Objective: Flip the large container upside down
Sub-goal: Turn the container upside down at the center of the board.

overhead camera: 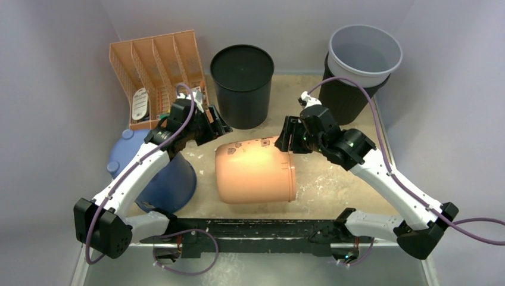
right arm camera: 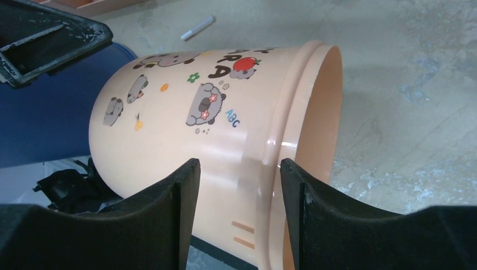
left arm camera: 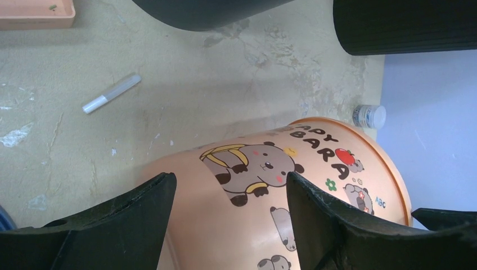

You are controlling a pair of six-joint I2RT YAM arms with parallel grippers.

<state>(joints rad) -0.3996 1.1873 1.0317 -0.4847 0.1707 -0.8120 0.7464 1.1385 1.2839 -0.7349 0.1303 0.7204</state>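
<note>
1. Left gripper [left arm camera: 229, 179]: jaws wide, holding nothing. It hangs over the closed bottom end of the bucket [overhead camera: 253, 173].
2. Bucket: it lies on its side at the middle of the table [overhead camera: 333, 179], long axis from left to right, mouth [right arm camera: 320, 112] to the right (so I judge a quarter turn is needed, mouth going down).
3. Right gripper [right arm camera: 239, 164]: jaws apart, narrower than the left, astride the wall just beside the mouth; whether the pads touch, I cannot tell. It is the arm nearer to the mouth.

container [overhead camera: 255, 170] centre | bin [overhead camera: 242, 83] behind it | rack [overhead camera: 156, 71] rear-left | tub [overhead camera: 172, 182] left of container
</note>
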